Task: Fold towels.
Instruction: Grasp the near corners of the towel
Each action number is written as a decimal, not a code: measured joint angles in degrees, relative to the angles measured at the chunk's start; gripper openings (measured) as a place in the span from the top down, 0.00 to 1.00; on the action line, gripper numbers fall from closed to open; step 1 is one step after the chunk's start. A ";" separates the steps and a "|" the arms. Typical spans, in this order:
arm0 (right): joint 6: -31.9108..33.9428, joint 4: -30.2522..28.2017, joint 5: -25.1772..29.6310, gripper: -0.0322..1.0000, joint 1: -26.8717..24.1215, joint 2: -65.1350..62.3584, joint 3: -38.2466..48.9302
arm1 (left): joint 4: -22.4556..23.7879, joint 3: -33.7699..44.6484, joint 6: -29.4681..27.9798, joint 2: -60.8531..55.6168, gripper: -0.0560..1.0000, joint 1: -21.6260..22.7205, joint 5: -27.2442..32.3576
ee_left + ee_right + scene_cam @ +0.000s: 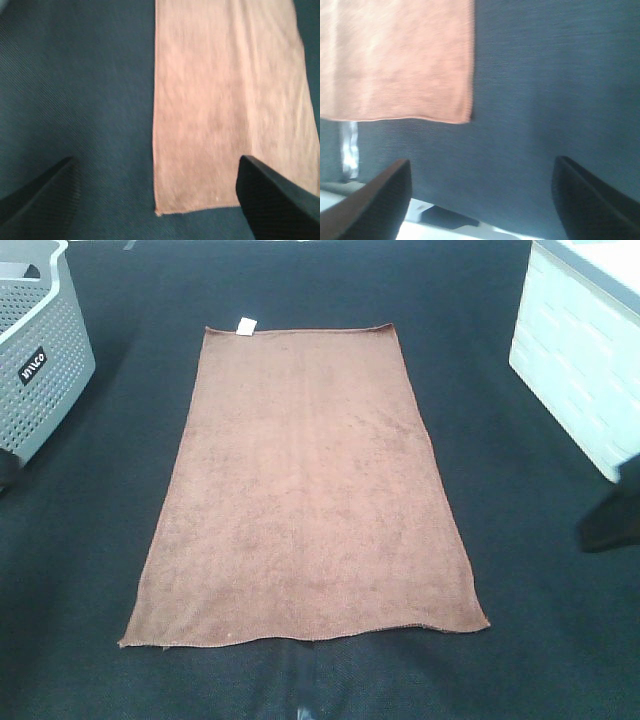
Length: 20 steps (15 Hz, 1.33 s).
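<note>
The reddish-brown towel lies flat and fully spread on the dark table, long side running front to back. Its small white tag is on the far short edge. My left gripper is open and empty, hovering over the towel's near left corner. In the high view only a dark bit of the left arm shows at the left edge. My right gripper is open and empty, above bare table just off the towel's near right corner. The right arm shows as a dark shape at the right edge.
A grey perforated basket stands at the back left. A white box stands at the back right. The dark table cover surrounds the towel. The table's front edge shows in the right wrist view.
</note>
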 joint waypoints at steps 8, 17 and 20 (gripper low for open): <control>-18.11 18.74 -13.52 0.26 0.00 22.63 -0.11 | -39.53 -0.11 43.43 30.60 0.19 0.00 7.39; -37.70 37.87 -14.50 0.26 0.74 39.76 -1.03 | -51.39 -3.21 55.69 47.27 0.25 -7.05 12.26; -38.79 40.11 -14.61 0.27 4.30 41.60 -2.41 | -51.57 -5.67 55.23 49.10 0.25 -9.68 12.83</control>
